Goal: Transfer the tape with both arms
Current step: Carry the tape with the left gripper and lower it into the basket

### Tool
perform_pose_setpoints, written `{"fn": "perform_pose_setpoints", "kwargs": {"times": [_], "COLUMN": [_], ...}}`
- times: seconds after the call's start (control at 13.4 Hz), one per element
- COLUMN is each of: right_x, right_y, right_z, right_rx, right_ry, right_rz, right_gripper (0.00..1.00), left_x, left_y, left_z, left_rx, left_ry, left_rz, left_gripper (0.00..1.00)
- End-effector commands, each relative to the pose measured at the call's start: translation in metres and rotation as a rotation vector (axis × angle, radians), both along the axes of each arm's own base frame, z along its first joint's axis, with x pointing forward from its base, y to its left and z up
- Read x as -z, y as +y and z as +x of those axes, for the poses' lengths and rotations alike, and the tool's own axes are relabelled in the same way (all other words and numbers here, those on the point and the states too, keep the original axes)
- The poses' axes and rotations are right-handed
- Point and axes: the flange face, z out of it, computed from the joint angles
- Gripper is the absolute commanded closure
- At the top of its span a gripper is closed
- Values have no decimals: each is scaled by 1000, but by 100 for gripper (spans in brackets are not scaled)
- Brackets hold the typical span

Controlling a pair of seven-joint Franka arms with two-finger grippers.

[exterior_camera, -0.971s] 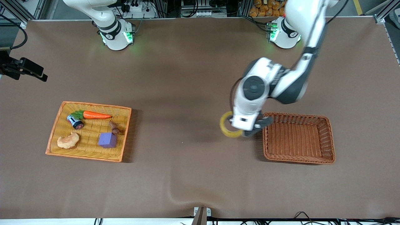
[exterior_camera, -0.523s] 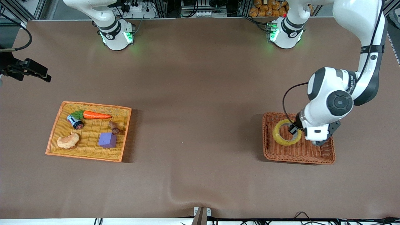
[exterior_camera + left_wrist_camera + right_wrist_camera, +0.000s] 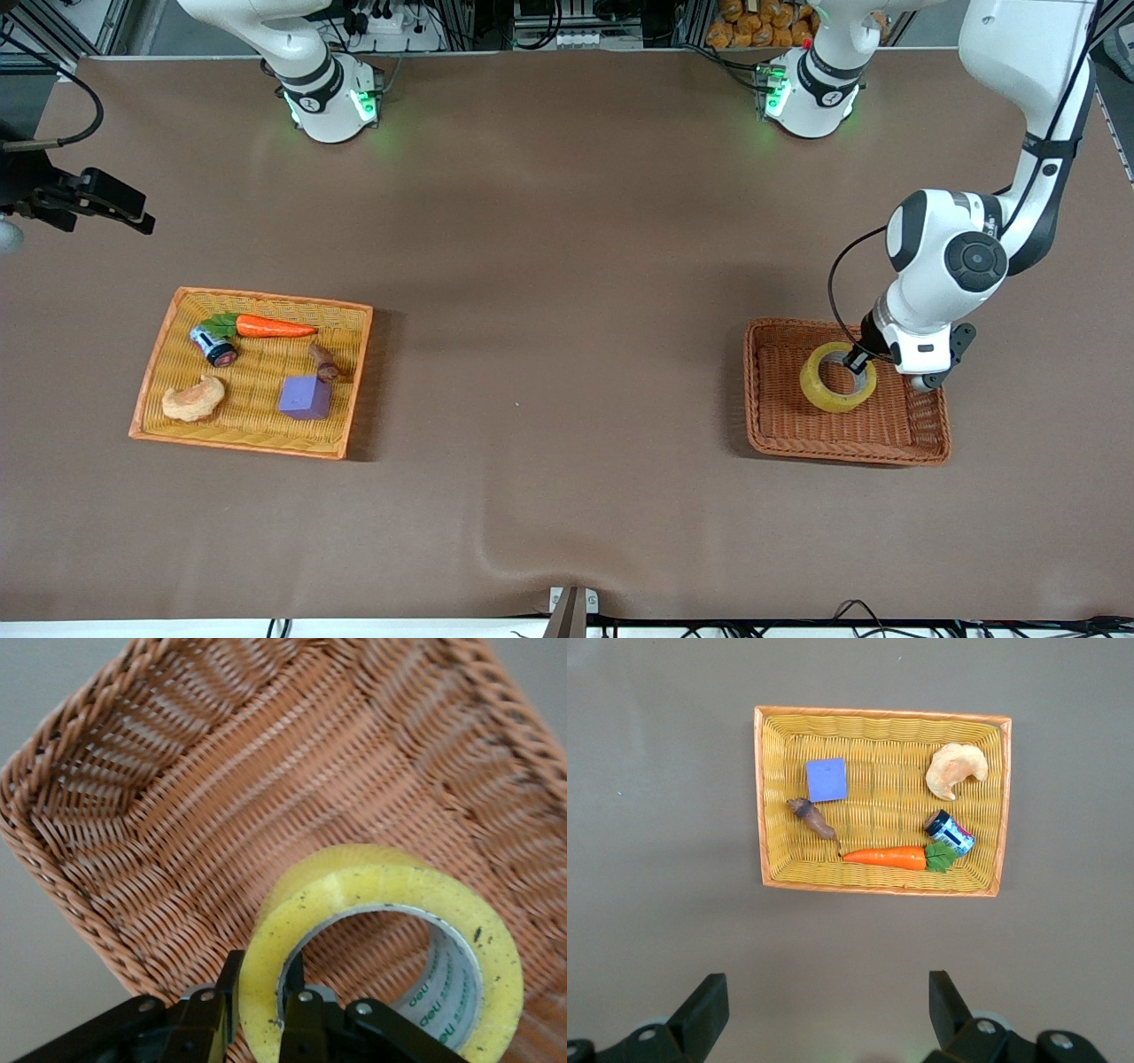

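Tape (image 3: 837, 377) hangs in the left gripper (image 3: 858, 361), over the brown wicker basket (image 3: 921, 443) at the left arm's end of the desk (image 3: 567, 221). Gripper fingers are pinched on the roll's wall, one finger inside the core hole and one outside, as the left wrist view shows (image 3: 263, 1005). Roll looks low in the basket; whether it touches the basket floor, cannot tell. Its hole axis is tilted, the ring leaning rather than flat, with the open face turned up toward the front camera.

Key relation: tape sits directly under and between the left gripper's fingers, inside the basket rim, about mid-basket toward the robots' edge. Left arm is the only one near it. Likely next move is release, so the drop needs the ring clear of the basket wall; from here it looks clear.

Right gripper (image 3: 824, 1010) waits high over the desk at the right arm's end, fingers spread apart and empty, looking down at the orange tray (image 3: 151, 354).

Materials: tape is yellowish, translucent, glossy, rigid ring with grey-white printed core (image 3: 443, 992). Basket is woven wicker, ribbed, rectangular, sloped walls. Tray is flat yellow weave with orange rim, holding a carrot (image 3: 273, 327), purple cube (image 3: 305, 397), pale lumpy toy (image 3: 192, 400), small can (image 3: 213, 346), brown piece (image 3: 323, 361). Desk cover is matte brown, slightly wrinkled.
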Motion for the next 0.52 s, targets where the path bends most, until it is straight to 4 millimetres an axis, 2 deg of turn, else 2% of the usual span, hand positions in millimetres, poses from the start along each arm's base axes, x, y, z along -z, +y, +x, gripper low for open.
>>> {"fn": "perform_pose_setpoints", "kwargs": {"times": [0.0,0.07,0.15,0.3,0.45], "right_x": [-3,-3,-3,-2,-1], "right_y": [3,3,3,3,3], "right_z": [1,1,1,1,2], "right_rx": [-3,-3,-3,-3,-5], "right_ry": [-3,-3,-3,-1,-1], "right_rz": [-8,-8,-8,-9,-9], "right_gripper": [0,0,0,0,0], "left_x": [4,2,-8,-48,-96], "left_y": [5,2,1,3,6], "left_z": [9,11,12,15,13], "left_rx": [12,21,19,35,117], "left_ry": [-16,-22,-37,-99,-147], "left_rz": [9,12,14,22,44], "left_gripper": [46,0,0,0,0]}}
